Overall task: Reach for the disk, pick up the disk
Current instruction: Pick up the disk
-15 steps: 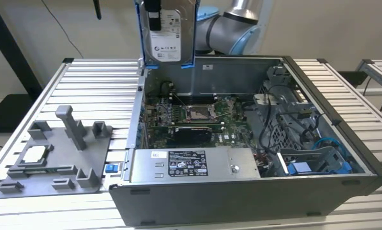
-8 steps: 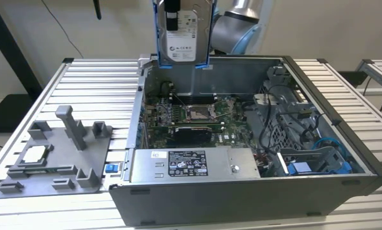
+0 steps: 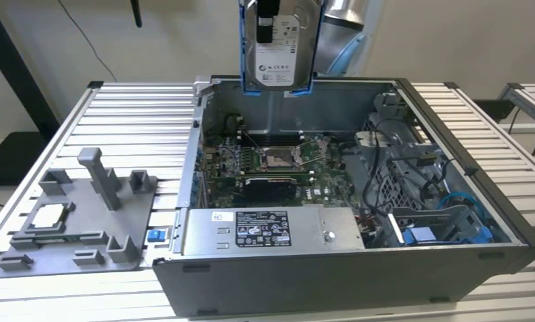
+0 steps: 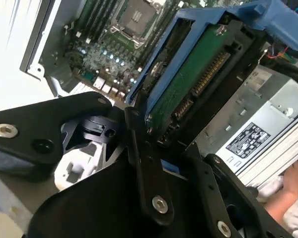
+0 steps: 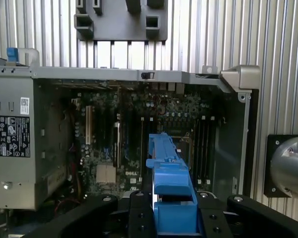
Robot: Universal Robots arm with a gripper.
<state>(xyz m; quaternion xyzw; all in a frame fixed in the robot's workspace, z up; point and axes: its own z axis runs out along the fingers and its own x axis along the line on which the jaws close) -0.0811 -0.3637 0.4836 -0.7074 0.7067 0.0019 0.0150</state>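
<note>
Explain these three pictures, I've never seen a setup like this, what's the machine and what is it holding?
It is a robot arm with a gripper. The exterior view comes from a camera off the arm; both wrist views come from cameras riding on it. On the ribbed metal table sits an open computer case, and at the exterior view's left a grey fixture plate carrying a small chip. The gripper is shut on the disk, a silver drive in a blue bracket, held above the case.

Black claw (image 4: 161, 141) plates carry silver screws (image 4: 159, 204).
</note>
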